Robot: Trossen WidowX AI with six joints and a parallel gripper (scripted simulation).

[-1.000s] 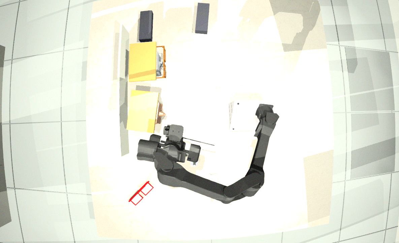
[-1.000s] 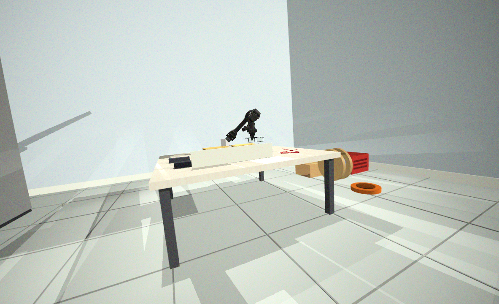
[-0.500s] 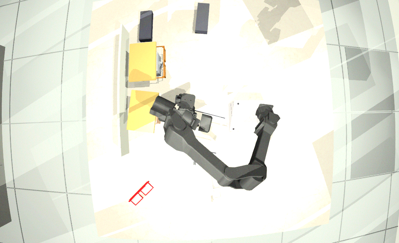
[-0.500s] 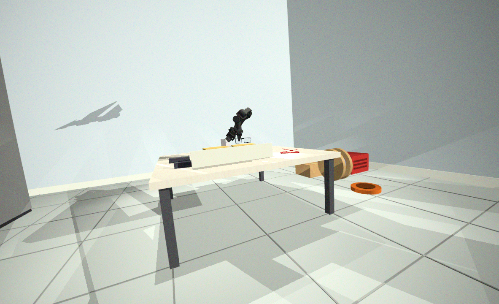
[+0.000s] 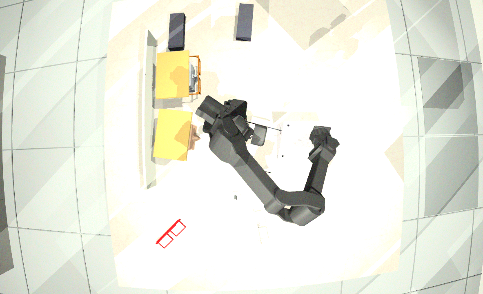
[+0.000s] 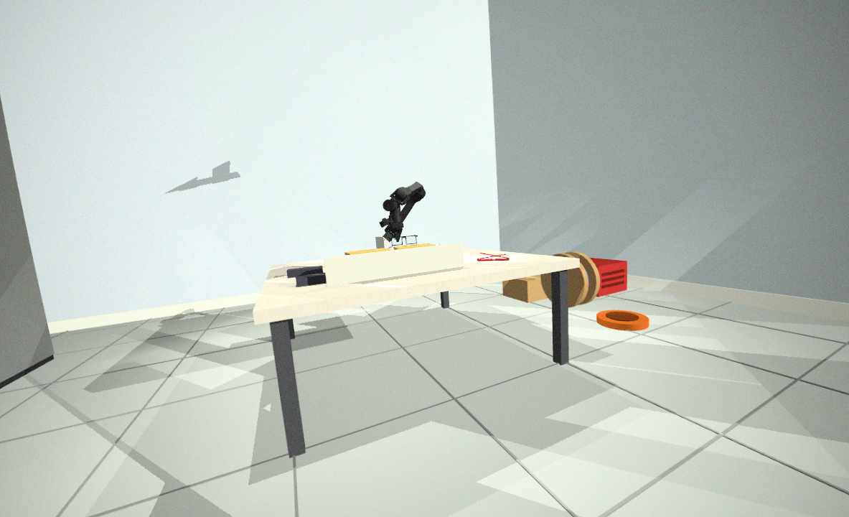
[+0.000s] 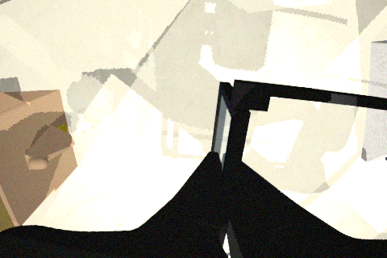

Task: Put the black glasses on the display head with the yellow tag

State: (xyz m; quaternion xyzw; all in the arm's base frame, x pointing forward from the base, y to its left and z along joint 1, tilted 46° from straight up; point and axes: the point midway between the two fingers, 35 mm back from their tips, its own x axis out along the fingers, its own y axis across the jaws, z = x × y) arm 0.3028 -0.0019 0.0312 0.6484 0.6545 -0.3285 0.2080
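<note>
Gripper (image 5: 232,123) (image 6: 395,240) (image 7: 218,161) closed on black wire-thin rectangular glasses (image 5: 264,125) (image 6: 411,235) (image 7: 300,89), above table, off any head; pinch probably leaves temples free for ears. Tan angular display head (image 5: 194,139) (image 7: 38,189) at 8 o'clock from gripper, top view; tag unclear.

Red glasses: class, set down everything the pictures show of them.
The red glasses are bright red and look like plastic. The top view shows two thin, squarish rims beside a thicker bar, set diagonally; the exterior view shows slender temples crossing, apparently folded. They rest on the pale table, with nothing else seen touching them. Whether lenses are fitted cannot be told.
</note>
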